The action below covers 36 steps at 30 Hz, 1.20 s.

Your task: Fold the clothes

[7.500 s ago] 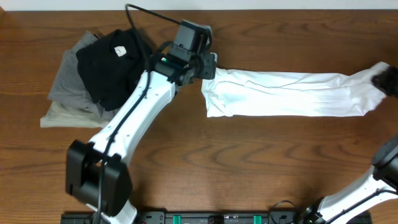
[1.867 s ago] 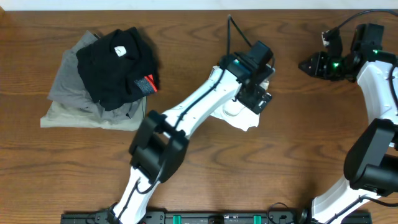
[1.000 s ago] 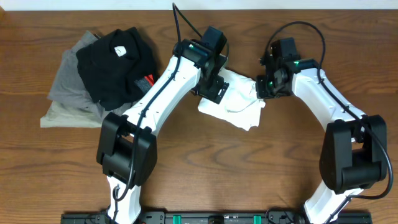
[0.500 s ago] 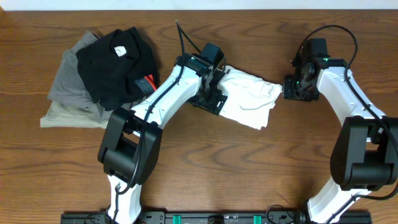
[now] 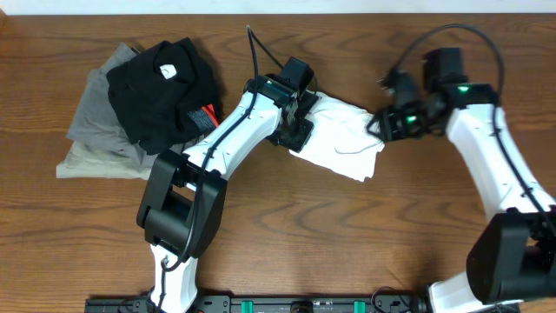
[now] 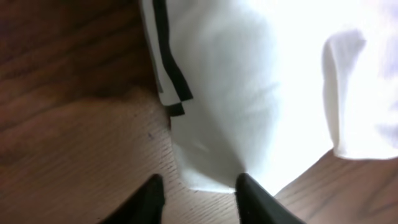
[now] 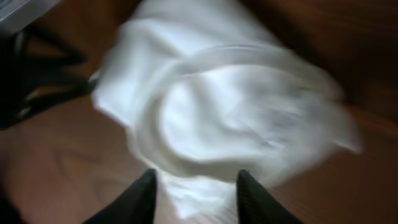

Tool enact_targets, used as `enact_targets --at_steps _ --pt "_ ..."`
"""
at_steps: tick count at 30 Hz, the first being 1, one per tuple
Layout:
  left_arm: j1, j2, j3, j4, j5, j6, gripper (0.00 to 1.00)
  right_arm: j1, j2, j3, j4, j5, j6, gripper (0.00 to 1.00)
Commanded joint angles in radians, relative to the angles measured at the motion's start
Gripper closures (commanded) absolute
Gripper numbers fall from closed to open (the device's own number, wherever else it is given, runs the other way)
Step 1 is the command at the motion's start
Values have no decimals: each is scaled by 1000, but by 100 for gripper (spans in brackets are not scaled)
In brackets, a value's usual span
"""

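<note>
Wood surface (image 5: 287, 243): one brown, grained top that carries all the things.

Arms: two, white with black joints. The left arm (image 5: 226, 143) slants up from the near edge to the left end of the shirt. The right arm (image 5: 504, 165) curves in from the right side to the shirt's right end.

Garment pile: one heap at the far left, well apart from the shirt. One black garment (image 5: 156, 96) lies crumpled on top. The grey garments (image 5: 91, 122) lie under it, with at least two layers showing, one darker and one paler.

White T-shirt (image 5: 343, 139): one, folded small and lying slightly tilted on the surface's far half, between the ends of the two arms. Both wrist views show its rumpled white cloth (image 6: 249, 81) (image 7: 224, 112).

Left fingers (image 6: 152, 199): two, dark, with a moderate gap. A corner of the shirt lies on the wood between them. One finger meets the cloth edge; the other stands just beside it with wood showing, so nothing is pinched.

Right fingers (image 7: 252, 199): two, spread apart above the shirt's folds. The view is blurred, so I cannot tell whether the tips touch the cloth.

Red tag (image 5: 205, 116): one, at the black garment's right edge.

White label (image 5: 167, 72): one, on top of the black garment.
</note>
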Motion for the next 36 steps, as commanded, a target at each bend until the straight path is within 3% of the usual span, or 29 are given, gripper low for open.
enact_targets --at_steps 1,8,14,18,28,34,36 --pt "4 10 -16 -1 2 42 66 81 42 -24 8 5 -96 56" --pt "4 10 -40 14 2 42 66 137 154 -45 6 84 -121 53" --pt "4 10 -65 15 2 42 66 133 156 -45 -29 103 -97 82" --pt "4 10 -67 21 2 42 66 133 129 -45 -92 143 -48 89" --pt "4 10 -68 59 2 41 66 133 67 -45 -245 310 109 91" --pt "4 10 -68 66 2 41 92 123 67 -45 -243 361 185 90" --pt "4 10 -68 66 2 41 92 122 67 -45 -228 356 170 81"
